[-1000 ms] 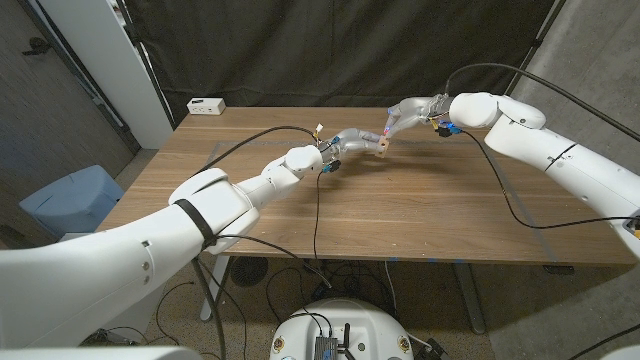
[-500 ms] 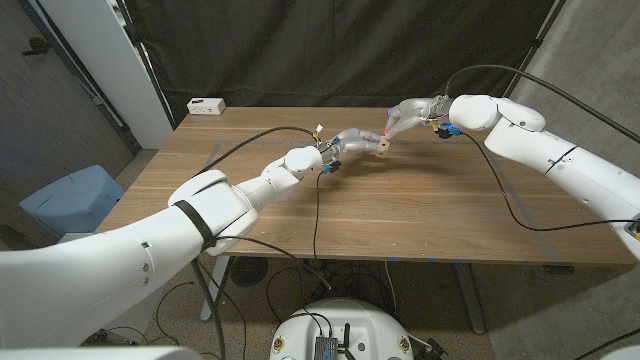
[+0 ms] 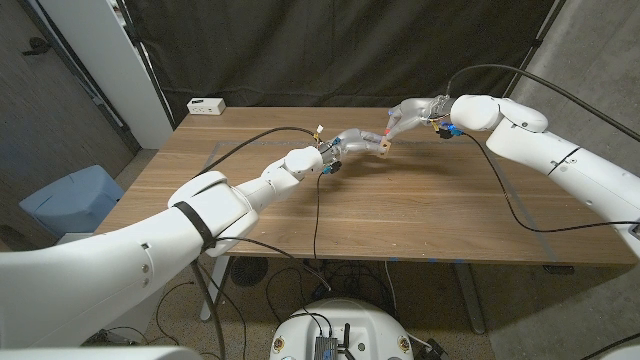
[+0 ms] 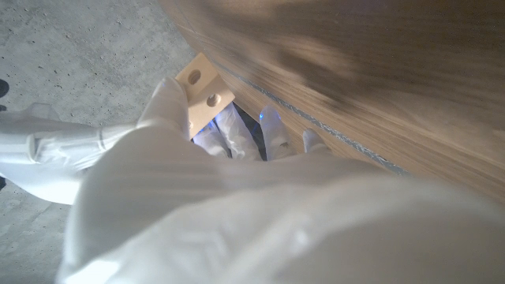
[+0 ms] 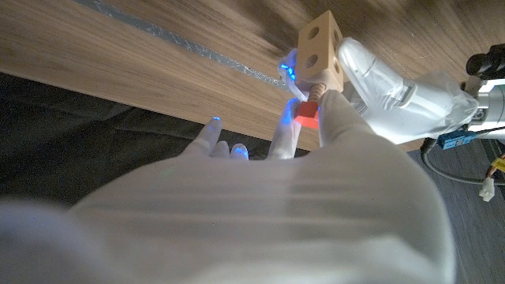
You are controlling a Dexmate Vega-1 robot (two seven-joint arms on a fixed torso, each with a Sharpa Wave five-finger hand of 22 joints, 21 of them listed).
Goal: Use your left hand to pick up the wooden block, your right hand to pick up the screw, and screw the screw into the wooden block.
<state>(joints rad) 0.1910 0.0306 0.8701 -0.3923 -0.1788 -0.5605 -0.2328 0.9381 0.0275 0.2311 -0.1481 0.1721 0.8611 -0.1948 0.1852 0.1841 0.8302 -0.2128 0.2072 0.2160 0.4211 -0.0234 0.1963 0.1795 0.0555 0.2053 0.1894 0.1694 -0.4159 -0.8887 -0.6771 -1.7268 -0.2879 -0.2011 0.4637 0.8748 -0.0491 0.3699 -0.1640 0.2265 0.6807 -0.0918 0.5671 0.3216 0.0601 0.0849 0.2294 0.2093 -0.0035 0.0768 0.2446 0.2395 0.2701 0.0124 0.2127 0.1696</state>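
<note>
Between the fingers of the left hand (image 3: 357, 139) sits the wooden block (image 5: 319, 46), lifted above the counter (image 3: 400, 210). Right hand (image 3: 408, 113) fingers (image 5: 335, 110) pinch the screw (image 5: 309, 111) by its red head, its threaded tip entering the block's end face just beyond the fingertips.

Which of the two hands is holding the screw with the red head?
The right hand: it pinches the screw at the wooden block. The left hand grips the block itself.
</note>
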